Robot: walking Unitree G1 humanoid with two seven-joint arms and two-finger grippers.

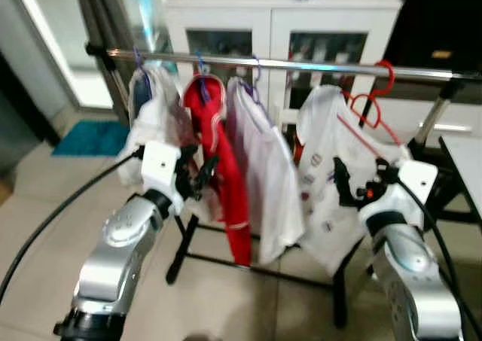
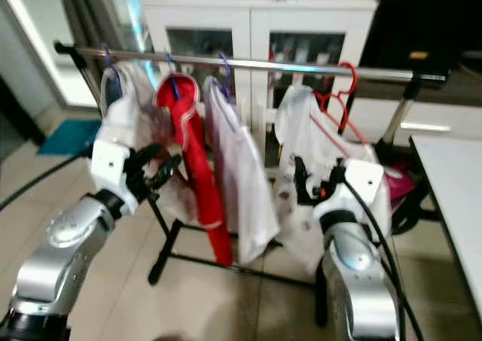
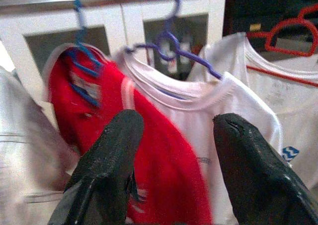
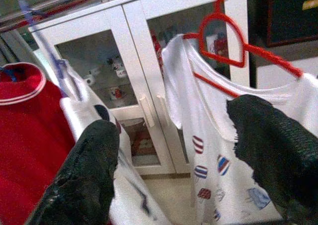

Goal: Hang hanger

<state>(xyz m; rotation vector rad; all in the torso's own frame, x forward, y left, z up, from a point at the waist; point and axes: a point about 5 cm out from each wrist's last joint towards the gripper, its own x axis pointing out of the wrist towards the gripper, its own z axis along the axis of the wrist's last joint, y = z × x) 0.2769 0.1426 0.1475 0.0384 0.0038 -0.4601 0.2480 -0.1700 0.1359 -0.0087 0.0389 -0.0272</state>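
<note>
A red hanger (image 1: pixel 374 101) hangs by its hook on the silver rail (image 1: pixel 286 65) at the right, carrying a white patterned shirt (image 1: pixel 331 168). My right gripper (image 1: pixel 360 181) stands open just in front of that shirt, holding nothing; in the right wrist view the red hanger (image 4: pixel 223 41) sits above and between my fingers (image 4: pixel 89 175). My left gripper (image 1: pixel 197 169) is open in front of a red shirt (image 1: pixel 222 160), beside a white shirt (image 3: pixel 223 106) on a purple hanger (image 3: pixel 171 41).
A rack leg and base bar (image 1: pixel 226 262) cross the tiled floor below the clothes. A white glass-door cabinet (image 1: pixel 279 25) stands behind the rail. A white tabletop edge (image 1: pixel 467 160) lies at the far right. Black cables trail from both wrists.
</note>
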